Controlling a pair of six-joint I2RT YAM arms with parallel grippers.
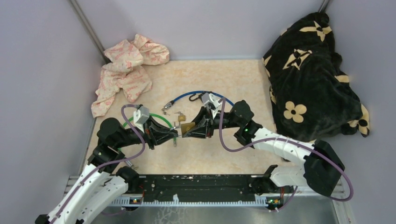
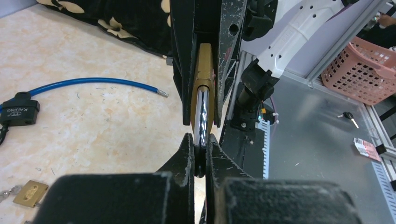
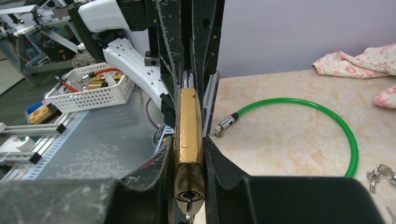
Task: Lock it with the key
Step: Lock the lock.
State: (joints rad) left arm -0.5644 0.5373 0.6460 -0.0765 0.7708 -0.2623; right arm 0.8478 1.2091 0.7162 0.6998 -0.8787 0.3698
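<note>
A brass padlock is held above the table between both grippers. My right gripper is shut on the padlock's body. A key sits in the keyhole at its near end. My left gripper is shut on the steel shackle, with the brass body beyond it between the right gripper's fingers. In the wrist views the left gripper pinches the shackle's loop and the right gripper clamps both flat sides of the body.
A blue cable lock lies behind the grippers. A green cable lies by the left arm. A small brass padlock with keys rests between them. A pink cloth is at back left and a black blanket at right.
</note>
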